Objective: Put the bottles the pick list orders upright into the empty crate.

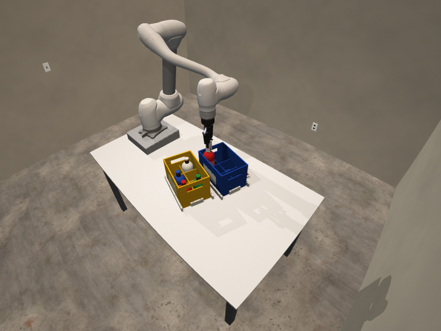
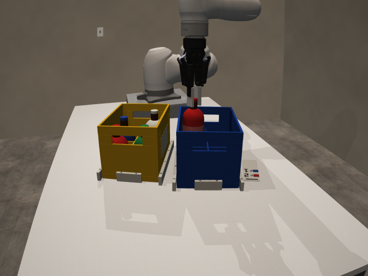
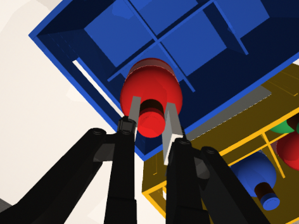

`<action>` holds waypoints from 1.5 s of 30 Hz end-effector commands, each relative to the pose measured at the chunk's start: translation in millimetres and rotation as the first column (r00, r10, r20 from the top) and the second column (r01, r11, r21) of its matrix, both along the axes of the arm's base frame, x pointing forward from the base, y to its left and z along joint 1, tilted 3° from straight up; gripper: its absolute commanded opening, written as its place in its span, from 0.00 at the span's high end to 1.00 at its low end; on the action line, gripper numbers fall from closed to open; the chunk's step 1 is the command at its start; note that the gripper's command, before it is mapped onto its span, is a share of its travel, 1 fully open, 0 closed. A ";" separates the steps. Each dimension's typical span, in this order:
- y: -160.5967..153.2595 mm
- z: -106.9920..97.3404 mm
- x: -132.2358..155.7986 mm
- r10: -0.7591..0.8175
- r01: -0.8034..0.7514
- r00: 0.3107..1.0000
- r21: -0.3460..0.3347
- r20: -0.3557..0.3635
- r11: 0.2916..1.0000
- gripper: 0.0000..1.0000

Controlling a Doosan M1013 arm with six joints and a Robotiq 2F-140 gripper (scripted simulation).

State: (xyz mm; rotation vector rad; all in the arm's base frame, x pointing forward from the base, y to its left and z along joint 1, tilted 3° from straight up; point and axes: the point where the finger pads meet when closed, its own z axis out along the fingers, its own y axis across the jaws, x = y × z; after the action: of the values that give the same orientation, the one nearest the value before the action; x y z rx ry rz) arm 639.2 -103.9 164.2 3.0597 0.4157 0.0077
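Observation:
My gripper (image 1: 209,146) (image 2: 194,100) (image 3: 151,112) is shut on the neck of a red bottle (image 1: 210,157) (image 2: 193,119) (image 3: 144,89). The bottle hangs upright, its body partly inside a back corner compartment of the blue crate (image 1: 233,178) (image 2: 207,166) (image 3: 63,38), on the side nearest the yellow crate. The yellow crate (image 1: 190,194) (image 2: 130,163) (image 3: 237,131) holds a white bottle (image 1: 187,164) (image 2: 153,118), a blue bottle (image 1: 179,176) (image 2: 123,120) (image 3: 253,174), a red bottle (image 1: 183,182) (image 2: 118,139) (image 3: 289,150) and a green bottle (image 1: 197,177) (image 2: 139,139) (image 3: 280,126). The pick list (image 2: 251,173) lies on the table right of the blue crate, with a blue and a red swatch.
The crates stand side by side near the middle of the white table (image 1: 220,249) (image 2: 148,231), each held by grey stops (image 2: 207,184). The arm's base (image 1: 153,137) (image 2: 154,96) stands at the table's far end behind the crates.

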 end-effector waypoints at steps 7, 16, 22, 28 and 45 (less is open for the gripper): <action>-0.4 -8.1 0.1 0.000 0.000 1.000 0.000 0.000 1.000 1.00; -0.8 -15.1 0.2 0.000 0.000 1.000 0.000 0.000 1.000 1.00; -1.1 -21.1 0.3 0.000 0.000 1.000 0.000 0.000 1.000 1.00; -1.1 -22.1 0.3 0.000 0.000 1.000 0.000 0.000 1.000 1.00; -1.1 -22.1 0.3 0.000 0.000 1.000 0.000 0.000 1.000 1.00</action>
State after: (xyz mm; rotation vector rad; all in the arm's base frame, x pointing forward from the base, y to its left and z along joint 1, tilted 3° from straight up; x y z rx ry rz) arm 639.5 -105.0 142.0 3.0597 0.4157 0.0077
